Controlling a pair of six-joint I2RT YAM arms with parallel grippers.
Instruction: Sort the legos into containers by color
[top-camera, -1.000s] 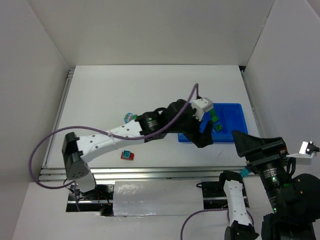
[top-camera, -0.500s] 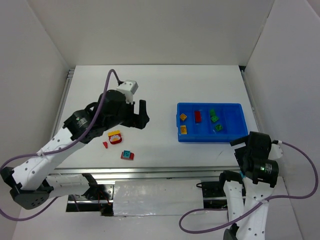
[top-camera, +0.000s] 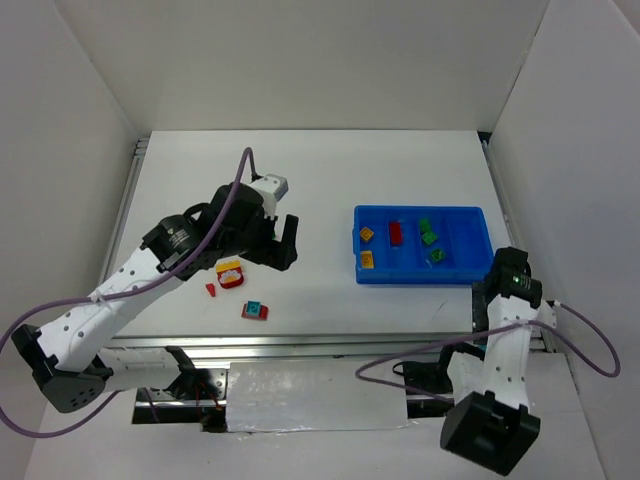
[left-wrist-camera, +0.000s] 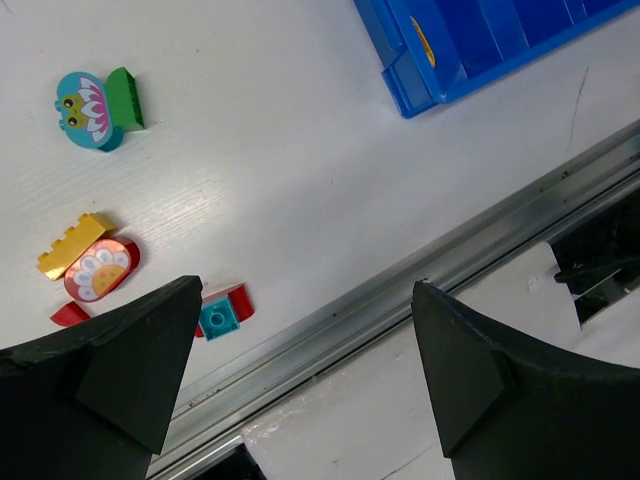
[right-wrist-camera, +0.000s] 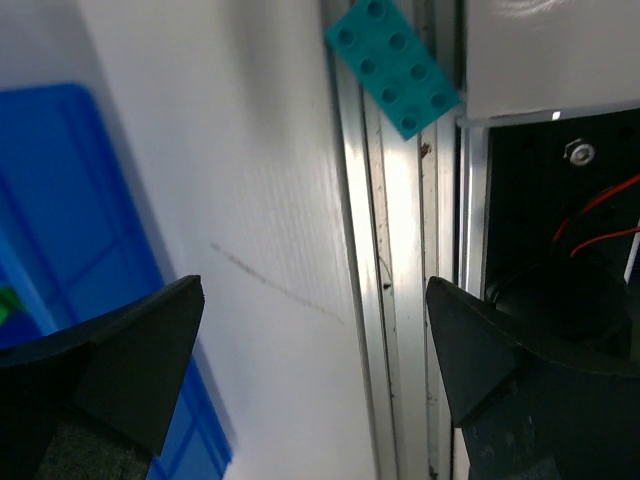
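Below the left gripper (left-wrist-camera: 305, 295) lies bare white table (left-wrist-camera: 280, 150). Its two black fingers stand wide apart with nothing between them. Just beside the finger on the left of that wrist view sits a teal-on-red brick (left-wrist-camera: 222, 316). A small red piece (left-wrist-camera: 70, 314) is close by, partly hidden behind the same finger. A little beyond that fingertip lies a yellow brick joined to a red flower-faced piece (left-wrist-camera: 88, 262). Farther out again is a teal flower-faced piece with a green back (left-wrist-camera: 95, 100).

Well away past the other finger is a corner of the blue tray (left-wrist-camera: 440, 60), with one yellow lego (left-wrist-camera: 421, 40) showing in its end compartment. A metal rail (left-wrist-camera: 450, 270) runs slantwise under the fingertips.

From overhead, the loose pieces lie near this gripper on its outer side and the tray lies well apart on the other. Inside the tray, two yellow legos share the compartment nearest this gripper — the one already seen and a second yellow lego (top-camera: 366, 259). A red lego (top-camera: 395, 233) lies in the next compartment, and green legos (top-camera: 431, 237) in the one after.

The right gripper (right-wrist-camera: 315, 300) points down at the table's near edge, its jaws also spread wide and holding nothing. Beyond the finger on the right of its view a teal brick (right-wrist-camera: 392, 65) lies studs-up, tilted across the rail. Past the other finger is the tray's blue wall — a speck of green shows at the view's edge.
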